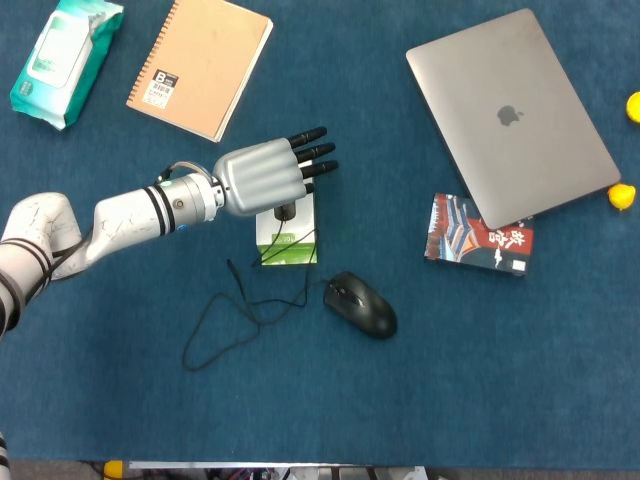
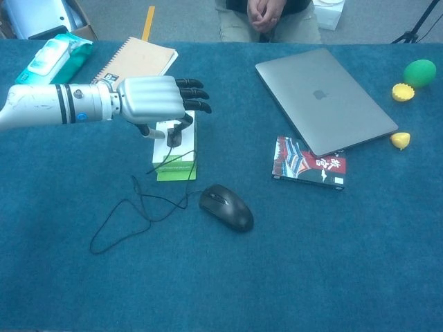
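Closed laptop (image 1: 512, 117) overlapping patterned book (image 1: 479, 236); spiral notebook (image 1: 200, 66) beside wipes pack (image 1: 66, 59); yellow toys (image 2: 401, 116), green ball (image 2: 419, 72).
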Tool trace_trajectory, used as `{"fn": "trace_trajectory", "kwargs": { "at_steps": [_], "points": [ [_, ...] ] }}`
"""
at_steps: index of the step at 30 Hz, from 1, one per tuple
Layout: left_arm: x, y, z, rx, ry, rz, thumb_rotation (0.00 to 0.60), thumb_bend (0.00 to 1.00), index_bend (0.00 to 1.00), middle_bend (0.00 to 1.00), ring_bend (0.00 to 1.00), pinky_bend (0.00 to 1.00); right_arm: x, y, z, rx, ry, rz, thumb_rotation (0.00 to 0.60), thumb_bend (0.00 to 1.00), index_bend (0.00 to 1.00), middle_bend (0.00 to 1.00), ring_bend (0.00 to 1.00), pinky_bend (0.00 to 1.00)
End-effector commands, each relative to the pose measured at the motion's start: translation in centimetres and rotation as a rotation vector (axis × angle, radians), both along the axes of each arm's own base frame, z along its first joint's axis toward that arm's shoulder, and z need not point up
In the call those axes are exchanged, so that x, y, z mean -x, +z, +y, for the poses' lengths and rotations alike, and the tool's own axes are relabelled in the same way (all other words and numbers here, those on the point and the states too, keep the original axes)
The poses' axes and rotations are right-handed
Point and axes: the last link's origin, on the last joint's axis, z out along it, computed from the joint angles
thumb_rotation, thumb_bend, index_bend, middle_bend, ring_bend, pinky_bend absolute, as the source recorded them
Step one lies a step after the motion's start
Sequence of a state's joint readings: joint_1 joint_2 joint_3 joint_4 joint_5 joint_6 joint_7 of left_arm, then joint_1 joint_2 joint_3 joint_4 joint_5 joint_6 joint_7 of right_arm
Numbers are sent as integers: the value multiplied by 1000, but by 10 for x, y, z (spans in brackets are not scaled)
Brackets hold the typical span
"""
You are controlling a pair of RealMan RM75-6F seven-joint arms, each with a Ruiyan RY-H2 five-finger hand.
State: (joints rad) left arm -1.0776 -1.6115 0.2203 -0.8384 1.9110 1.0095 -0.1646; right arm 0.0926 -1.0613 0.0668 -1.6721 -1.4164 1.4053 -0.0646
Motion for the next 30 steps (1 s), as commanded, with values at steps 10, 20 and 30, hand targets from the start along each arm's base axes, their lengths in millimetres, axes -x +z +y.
{"fn": "trace_trajectory", "kwargs": {
  "at_steps": [10,20,30],
  "points": [
    [4,0,-3,1,8,2,600,261,488,118,33,39,-1,2,2,6,2,1,600,378,547,447,337,476],
    [7,0,-6,3,16,-4,600,261,543,128,33,39,0,4,4,13,-1,1,600,378,547,447,337,476],
    [8,1,-9,2,21,-6,600,261,557,131,33,39,-1,5,5,21,2,0,600,379,547,447,337,476]
  ]
}}
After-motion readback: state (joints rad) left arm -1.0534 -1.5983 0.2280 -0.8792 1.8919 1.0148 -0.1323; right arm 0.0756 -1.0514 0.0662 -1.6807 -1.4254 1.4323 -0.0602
